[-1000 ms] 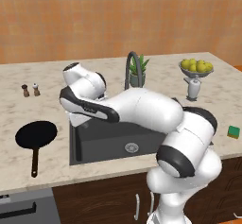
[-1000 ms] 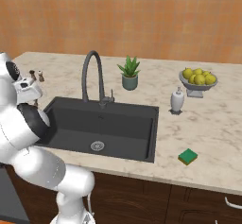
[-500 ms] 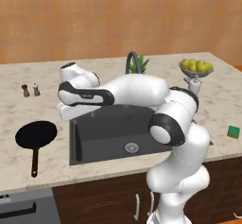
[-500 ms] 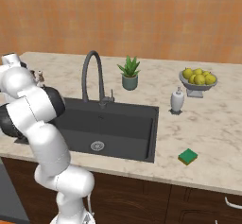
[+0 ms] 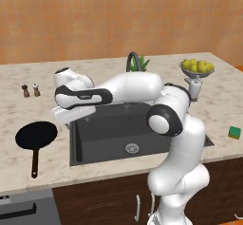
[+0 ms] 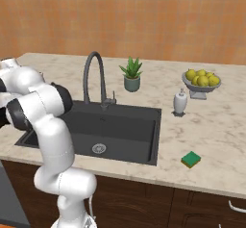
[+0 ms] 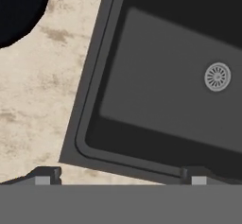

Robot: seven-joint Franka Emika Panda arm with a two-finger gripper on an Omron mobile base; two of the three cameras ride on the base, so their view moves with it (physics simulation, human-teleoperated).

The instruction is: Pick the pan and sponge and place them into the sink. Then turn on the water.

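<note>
One pan (image 5: 36, 135): round, black, thin brown handle, on desk (image 5: 28, 172) left of sink (image 5: 123, 134). One sponge (image 6: 191, 159): green, right of sink. Tool (image 7: 118, 173) over sink's left rim, fingers spread.

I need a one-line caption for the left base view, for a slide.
The arm reaches left over the sink toward the pan on the counter; the sponge lies far right.

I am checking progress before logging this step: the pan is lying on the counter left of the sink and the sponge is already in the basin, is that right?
Not quite. The pan does lie on the counter left of the sink, but the sponge is not in the basin: the right base view shows it on the counter to the right of the sink.
</note>
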